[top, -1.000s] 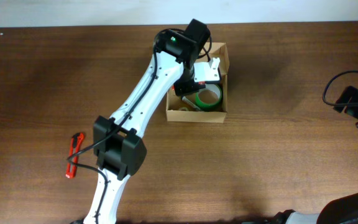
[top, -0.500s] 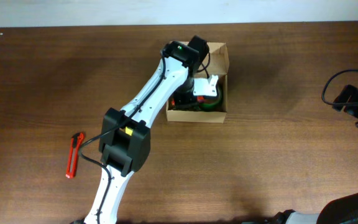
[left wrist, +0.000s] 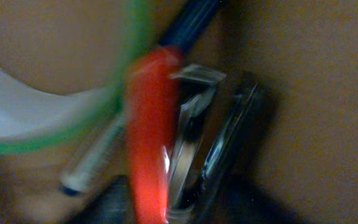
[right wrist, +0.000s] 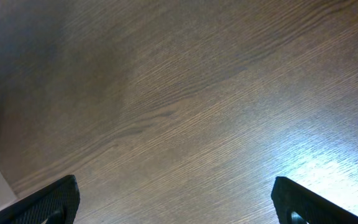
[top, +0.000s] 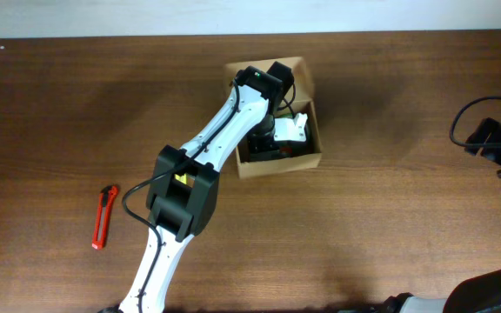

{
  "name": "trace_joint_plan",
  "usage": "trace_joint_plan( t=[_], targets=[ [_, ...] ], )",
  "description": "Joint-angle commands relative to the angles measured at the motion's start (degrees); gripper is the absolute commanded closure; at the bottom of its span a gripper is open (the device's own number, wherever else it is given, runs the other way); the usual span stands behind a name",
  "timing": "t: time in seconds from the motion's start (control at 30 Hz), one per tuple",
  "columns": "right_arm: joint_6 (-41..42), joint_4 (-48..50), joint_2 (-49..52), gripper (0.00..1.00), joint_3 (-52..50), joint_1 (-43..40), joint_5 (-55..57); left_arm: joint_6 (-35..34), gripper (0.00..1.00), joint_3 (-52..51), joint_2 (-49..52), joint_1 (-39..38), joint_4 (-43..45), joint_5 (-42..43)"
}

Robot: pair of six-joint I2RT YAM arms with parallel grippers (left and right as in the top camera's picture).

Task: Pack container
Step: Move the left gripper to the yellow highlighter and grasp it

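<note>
Left gripper [top: 275, 142] is seen inside the box [top: 278, 166], grip not discernible; right gripper [right wrist: 176, 210], spread wide and empty, is far off.

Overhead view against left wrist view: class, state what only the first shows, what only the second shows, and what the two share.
Only overhead: the whole container on the table, the left arm reaching into it, a red utility knife lying apart on the wood, and the right arm at the table's edge. Only left wrist: a blurred close-up of the contents, namely a green-rimmed tape roll, a red and metal tool and a pen. Both: the container's brown cardboard.
</note>
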Motion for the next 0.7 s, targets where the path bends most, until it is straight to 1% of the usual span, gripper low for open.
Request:
trace_joint_plan(
  t=[0.0,0.03,0.17,0.2,0.27,0.33,0.37,0.4,0.47,0.57,0.67],
  targets=[
    [0.5,0.1,-0.5,0.01,-0.3,-0.1,-1.1,-2.4,0.21,0.0,-0.5,0.0,0.5,0.4],
    [0.5,0.1,-0.5,0.01,-0.3,-0.1,-1.2,-3.6,0.21,0.1,-1.4,0.3,1.1,0.4],
    [0.5,0.1,-0.5,0.01,-0.3,-0.1,-2.3,-4.9,0.21,0.6,-6.9,1.7,2.8,0.4],
    [0.5,0.1,-0.5,0.01,-0.3,-0.1,-2.3,-5.0,0.22,0.7,-8.4,1.9,2.8,0.4],
    [0.5,0.1,-0.5,0.01,-0.3,-0.1,-2.3,-7.2,0.27,0.9,-11.4,2.0,3.2,-0.7],
    [0.5,0.1,-0.5,0.01,-0.3,-0.1,-2.3,-11.5,0.3,1.2,-16.0,2.0,5.0,-3.3],
    [0.5,0.0,-0.5,0.01,-0.3,-0.1,-2.3,-13.7,0.34,1.2,-18.6,2.0,5.8,-5.3],
    [0.5,-0.1,-0.5,0.01,-0.3,-0.1,-2.3,-16.5,0.36,1.3,-21.0,2.0,6.5,-7.6],
    [0.5,-0.3,-0.5,0.01,-0.3,-0.1,-2.3,-22.8,0.47,1.5,-26.2,2.3,7.2,-14.0],
    [0.5,-0.8,-0.5,0.0,-0.3,-0.1,-2.3,-29.4,0.46,1.5,-33.1,4.2,5.3,-20.9],
    [0.5,-1.6,-0.5,0.01,-0.3,-0.1,-2.5,-36.8,0.46,0.6,-37.5,9.8,4.3,-21.5]
  ],
)
